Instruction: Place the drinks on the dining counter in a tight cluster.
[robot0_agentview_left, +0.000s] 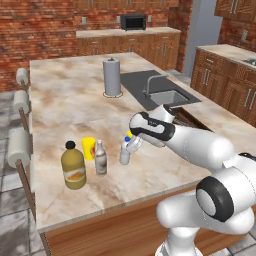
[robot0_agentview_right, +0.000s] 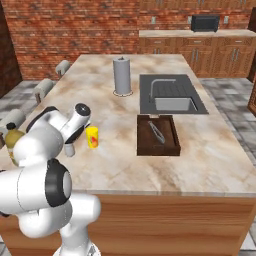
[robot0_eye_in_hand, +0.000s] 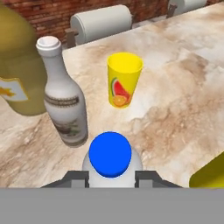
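— What's in your grasp?
— My gripper (robot0_eye_in_hand: 110, 177) is clamped on the slim white bottle (robot0_eye_in_hand: 111, 162), blue cap between my fingertips, its base on the dining counter (robot0_agentview_left: 165, 165)

— And past it?
— Just ahead to my left stands the grey-brown bottle (robot0_eye_in_hand: 64, 103), near but apart. Beyond that, the fat amber juice bottle (robot0_eye_in_hand: 19, 65). Ahead of me sits a yellow cup (robot0_eye_in_hand: 123, 79)

Juice bottle (robot0_eye_in_hand: 17, 65) cropped at frame edge.
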